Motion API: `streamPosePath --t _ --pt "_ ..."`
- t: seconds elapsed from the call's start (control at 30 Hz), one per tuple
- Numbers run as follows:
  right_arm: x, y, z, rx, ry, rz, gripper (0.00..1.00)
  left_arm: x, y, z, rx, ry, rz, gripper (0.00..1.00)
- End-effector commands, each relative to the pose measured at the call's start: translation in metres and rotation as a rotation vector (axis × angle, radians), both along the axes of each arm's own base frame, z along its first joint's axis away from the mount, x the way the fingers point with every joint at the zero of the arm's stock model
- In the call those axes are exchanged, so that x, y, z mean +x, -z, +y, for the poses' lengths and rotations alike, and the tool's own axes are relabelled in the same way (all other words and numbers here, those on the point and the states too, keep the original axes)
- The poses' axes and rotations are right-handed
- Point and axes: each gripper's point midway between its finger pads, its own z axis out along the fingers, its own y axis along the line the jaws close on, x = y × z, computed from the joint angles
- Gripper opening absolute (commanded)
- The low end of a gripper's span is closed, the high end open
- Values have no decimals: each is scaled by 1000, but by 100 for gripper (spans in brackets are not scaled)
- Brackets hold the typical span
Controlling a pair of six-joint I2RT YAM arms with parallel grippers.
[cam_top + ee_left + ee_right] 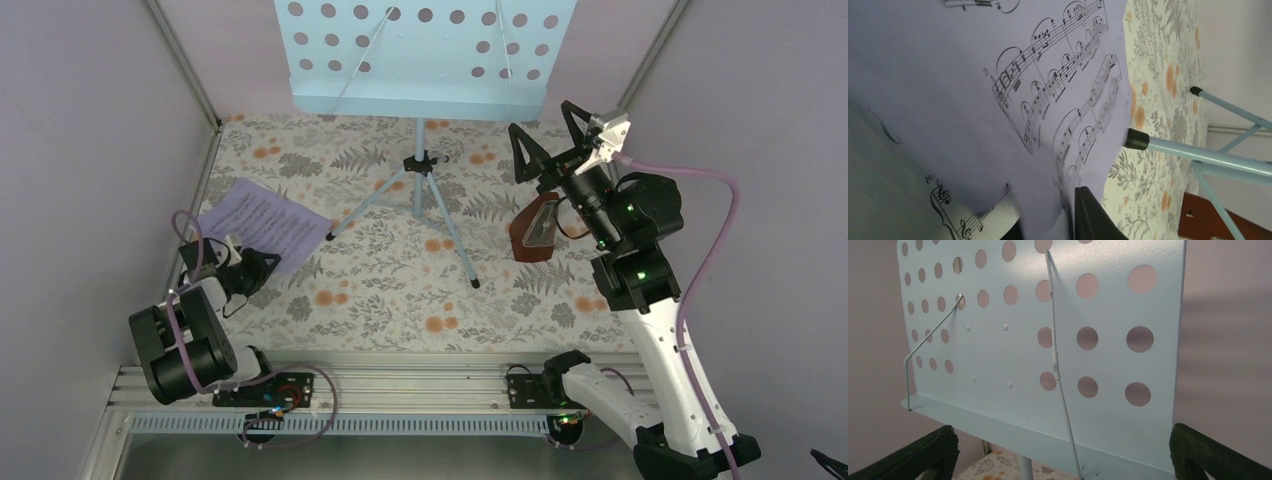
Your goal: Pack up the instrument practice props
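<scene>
Right wrist view: your right fingers sit in the two bottom corners of the frame. They are wide apart and hold nothing. Just past them is the light-blue plate of the music stand. The plate is full of round holes, has two thin wire arms lying on it, and fills most of the frame.

In the left wrist view, one of your left fingers shows as a dark shape at the bottom middle. The lilac page of printed notes lies right against it and curls up there. You cannot tell if the fingers are shut on the page. A white page peeks out at the lower left. A stand leg with a black tip ends just beside the lilac page's right edge.

In the top view, the lilac page lies at the left on the flowery worktop, with your left fingers at its near edge. The stand is upright in the middle on three legs. The brown metronome stands right of middle, below your raised right fingers.
</scene>
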Motion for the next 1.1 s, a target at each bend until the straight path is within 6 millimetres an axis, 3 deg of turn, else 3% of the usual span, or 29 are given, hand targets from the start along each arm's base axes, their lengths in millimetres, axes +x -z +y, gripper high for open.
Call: streamPosePath --t 0.0,0.13,0.27,0.37,0.43,0.63,0.77,0.83,1.0,1.07 --pt "-3 1 -8 19 29 8 100 13 -18 4 32 20 -71 24" --pt "-7 5 -11 21 39 12 100 16 -35 13 96 -11 -96 73" --pt "-7 22 -12 10 41 43 100 16 -53 32 220 -68 -95 97" --pt "-4 45 -10 2 37 84 100 10 -67 55 372 -137 -68 100" --pt "0 60 -7 -9 26 109 100 6 -87 67 454 -196 -104 100" --pt "5 101 13 -10 -80 186 100 6 -125 79 562 -233 -172 100" --pt "11 131 22 5 -129 257 100 11 -125 67 530 -148 -183 100" --pt "13 148 29 -5 -160 294 100 15 -138 57 523 -106 -245 100" --pt "5 199 67 -133 -391 376 100 40 -206 23 594 42 -418 99" --pt "10 218 79 -157 -422 408 98 48 -248 1 636 64 -547 98"
